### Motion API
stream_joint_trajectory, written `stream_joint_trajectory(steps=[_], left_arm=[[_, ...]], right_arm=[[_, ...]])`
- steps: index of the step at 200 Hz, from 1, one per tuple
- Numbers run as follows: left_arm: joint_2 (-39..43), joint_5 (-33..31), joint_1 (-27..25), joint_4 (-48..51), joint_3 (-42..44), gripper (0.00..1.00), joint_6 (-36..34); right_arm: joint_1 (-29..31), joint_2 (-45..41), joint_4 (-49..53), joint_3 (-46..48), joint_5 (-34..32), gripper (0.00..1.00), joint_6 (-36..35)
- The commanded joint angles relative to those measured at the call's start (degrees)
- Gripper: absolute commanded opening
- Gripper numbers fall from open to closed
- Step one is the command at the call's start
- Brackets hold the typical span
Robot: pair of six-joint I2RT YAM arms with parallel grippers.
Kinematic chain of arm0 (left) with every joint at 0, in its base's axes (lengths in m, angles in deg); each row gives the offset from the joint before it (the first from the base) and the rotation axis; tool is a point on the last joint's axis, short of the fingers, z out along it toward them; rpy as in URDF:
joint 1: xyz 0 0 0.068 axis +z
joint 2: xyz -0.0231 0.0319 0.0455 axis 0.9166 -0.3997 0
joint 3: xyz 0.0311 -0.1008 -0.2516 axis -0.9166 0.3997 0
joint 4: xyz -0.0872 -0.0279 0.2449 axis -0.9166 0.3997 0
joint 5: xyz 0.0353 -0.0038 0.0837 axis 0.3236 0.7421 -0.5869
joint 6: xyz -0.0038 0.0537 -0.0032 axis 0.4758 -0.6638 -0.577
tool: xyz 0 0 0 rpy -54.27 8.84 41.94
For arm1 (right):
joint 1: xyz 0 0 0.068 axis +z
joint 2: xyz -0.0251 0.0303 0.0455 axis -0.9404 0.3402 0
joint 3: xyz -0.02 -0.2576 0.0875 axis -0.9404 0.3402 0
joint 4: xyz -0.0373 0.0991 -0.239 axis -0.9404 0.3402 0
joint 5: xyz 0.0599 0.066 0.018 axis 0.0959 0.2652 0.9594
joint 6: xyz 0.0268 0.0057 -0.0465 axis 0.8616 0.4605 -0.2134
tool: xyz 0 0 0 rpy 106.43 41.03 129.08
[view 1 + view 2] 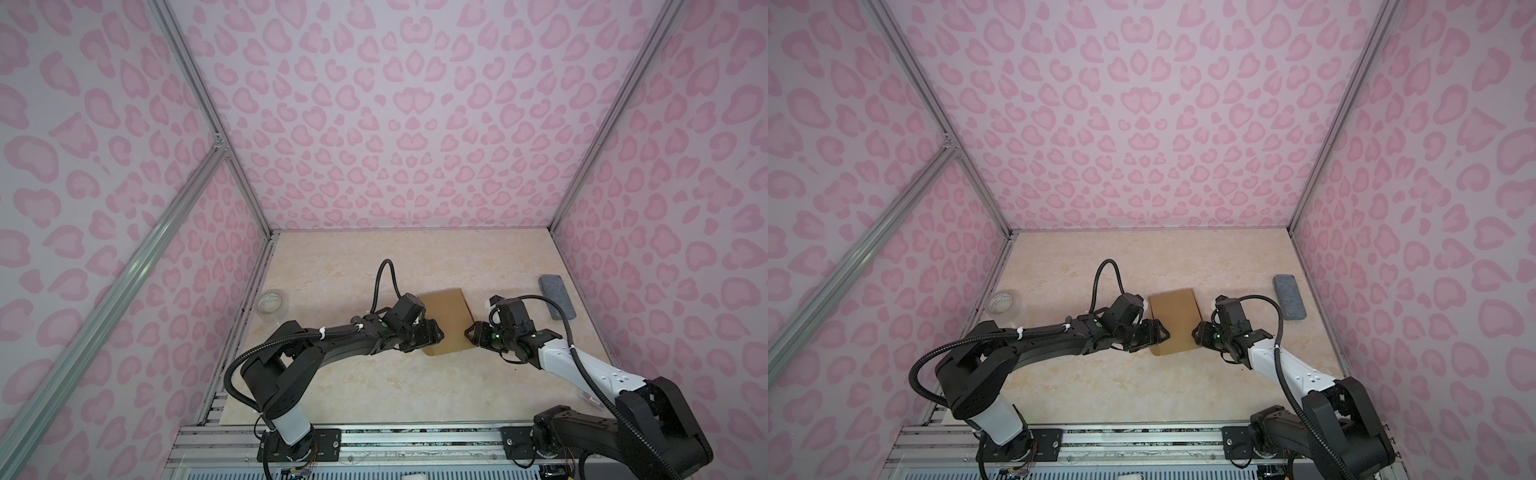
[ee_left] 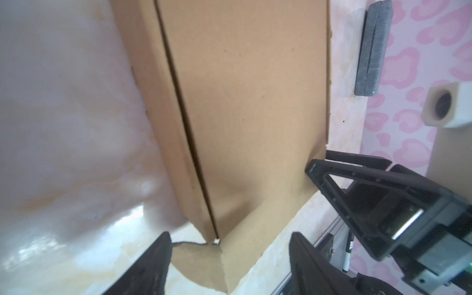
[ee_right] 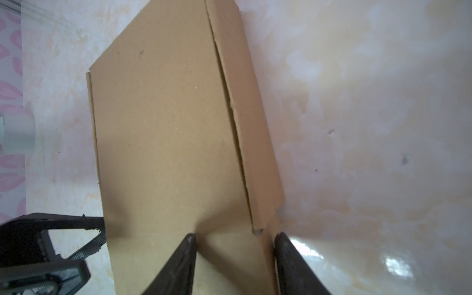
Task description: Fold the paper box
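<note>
the plain brown cardboard box lies flat on the pale marbled counter, about in the middle, between the two arms. its lid panel is down, and along one long side a dark slit shows where the lid meets the side wall. at the near end a flap with a rounded corner sticks out past a crease and lies on the counter, toward the arm bases.

the left hand is low at the near left corner of the box. its two black fingers stand well apart, one on each side of that corner. bare counter shows between one finger and the cardboard edge, so it clamps nothing.

the right hand is at the near right corner. its fingers are apart too: one fingertip is over the top panel at the crease, the other is just beside the outer edge of the flap. if they press on the cardboard, i cannot tell.

a grey rectangular block lies by the right wall, well apart from the box. a clear tape roll stands near the left wall.
</note>
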Motion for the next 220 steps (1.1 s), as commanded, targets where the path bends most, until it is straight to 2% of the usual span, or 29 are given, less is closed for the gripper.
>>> stream_joint_trajectory(steps=[1,27,59,220], left_arm=[[1.0,-0.88,0.08,2.98,-0.34,0.76,0.06],[1.91,1.24,-0.3,2.99,-0.62,0.76,1.72],[4.29,0.16,-1.37,3.35,-0.58,0.76,1.94],[-3.4,0.85,-1.68,0.71,-2.72,0.71,1.15]], right_arm=[[0.03,0.14,0.35,0.08,-1.14,0.51,-0.6],[0.03,0.05,0.47,0.21,-1.3,0.51,-0.6],[0.03,0.36,0.43,0.2,-1.29,0.51,-0.77],[0.07,0.1,0.5,-0.26,-0.27,0.51,-0.34]])
